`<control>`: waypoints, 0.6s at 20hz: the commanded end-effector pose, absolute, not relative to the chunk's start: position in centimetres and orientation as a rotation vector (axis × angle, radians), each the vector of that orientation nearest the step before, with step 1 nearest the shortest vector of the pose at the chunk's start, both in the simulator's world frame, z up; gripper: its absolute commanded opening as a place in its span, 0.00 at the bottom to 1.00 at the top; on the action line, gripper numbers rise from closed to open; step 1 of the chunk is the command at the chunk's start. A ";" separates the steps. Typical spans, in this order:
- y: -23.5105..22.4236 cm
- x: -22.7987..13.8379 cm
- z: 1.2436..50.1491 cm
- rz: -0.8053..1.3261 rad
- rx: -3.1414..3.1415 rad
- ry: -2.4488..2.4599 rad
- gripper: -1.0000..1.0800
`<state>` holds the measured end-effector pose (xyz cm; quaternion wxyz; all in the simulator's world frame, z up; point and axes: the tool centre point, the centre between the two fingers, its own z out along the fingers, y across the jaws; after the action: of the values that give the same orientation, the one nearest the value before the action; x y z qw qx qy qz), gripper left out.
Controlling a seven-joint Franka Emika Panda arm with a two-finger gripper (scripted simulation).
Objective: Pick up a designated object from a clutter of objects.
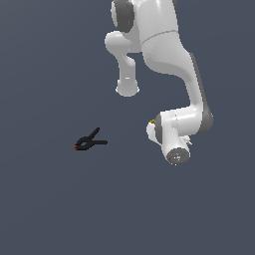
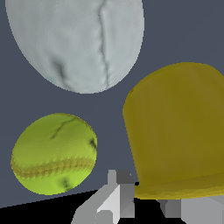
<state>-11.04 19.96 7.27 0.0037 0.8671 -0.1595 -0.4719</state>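
White robot arm (image 1: 164,45) bends down low over the grey desk (image 1: 50,209). Its pincer (image 2: 146,203) sits right by the yellow cup's (image 2: 179,131) rim; I cannot tell if it grips. The green ball (image 2: 53,154) is near.

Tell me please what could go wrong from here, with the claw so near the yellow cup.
1. The yellow-green stitched ball and the pale grey ball lie close beside the mustard-yellow tapered cup; a claw finger may knock one away.
2. The cup's rim sits near the fingers, so a closing grip might tip it.
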 end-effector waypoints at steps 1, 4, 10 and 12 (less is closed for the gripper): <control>19.7 -10.9 7.6 -1.471 2.724 -0.493 0.00; 19.0 -10.7 8.3 -1.454 2.737 -0.470 0.00; 16.5 -9.9 11.2 -1.389 2.785 -0.386 0.00; 15.3 -9.5 12.5 -1.358 2.806 -0.346 0.00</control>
<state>-9.83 16.17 11.42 0.0029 0.8895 -0.1192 -0.4411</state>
